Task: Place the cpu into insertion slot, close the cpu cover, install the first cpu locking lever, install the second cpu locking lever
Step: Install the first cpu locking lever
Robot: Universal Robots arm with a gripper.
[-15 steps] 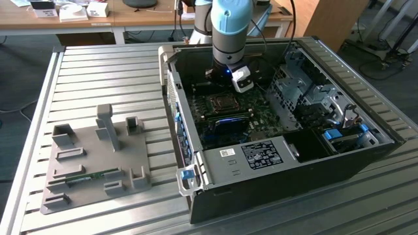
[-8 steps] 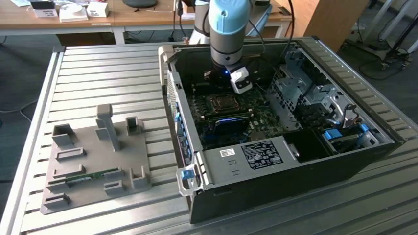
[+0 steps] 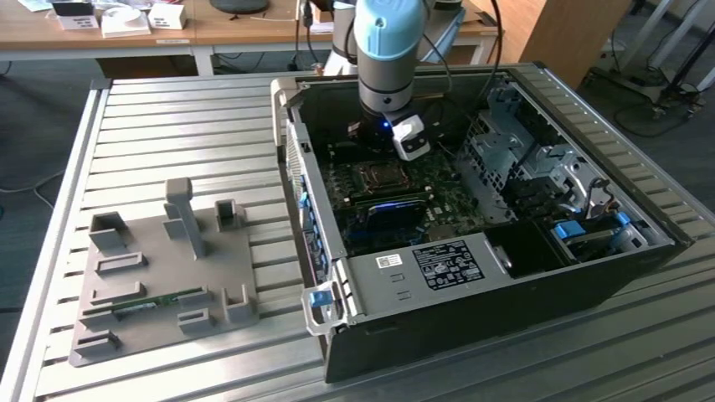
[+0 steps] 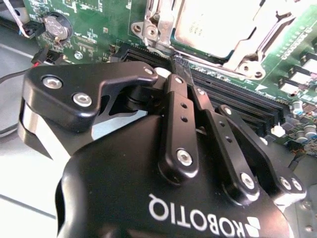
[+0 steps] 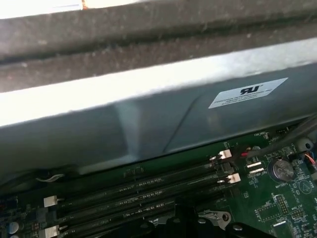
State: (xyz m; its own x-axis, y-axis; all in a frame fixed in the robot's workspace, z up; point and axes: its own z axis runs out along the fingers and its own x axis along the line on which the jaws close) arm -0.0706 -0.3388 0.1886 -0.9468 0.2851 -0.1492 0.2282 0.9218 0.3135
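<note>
The cpu [image 4: 210, 22] shows its silvery top inside the insertion slot [image 3: 374, 177] on the green motherboard. The cpu cover [image 4: 247, 52], a silvery frame, lies down around the chip's edges. My gripper [image 4: 176, 67] hangs just beside the socket, over the black memory slots [image 4: 237, 96]. Its two black fingers [image 4: 181, 114] meet at the tips, shut, with nothing seen between them. In the exterior view the gripper [image 3: 378, 151] sits low inside the open computer case [image 3: 470, 285], just behind the socket. A thin metal rod [image 4: 277, 32] runs along one side of the cover.
The case wall [image 5: 148, 114] stands close beside the memory slots [image 5: 138, 191]. A coin battery [image 5: 281, 169] sits on the board. Drive bays and cables [image 3: 558, 184] fill the case at the exterior view's right. A grey fixture plate [image 3: 167, 276] holding a memory stick lies at its left.
</note>
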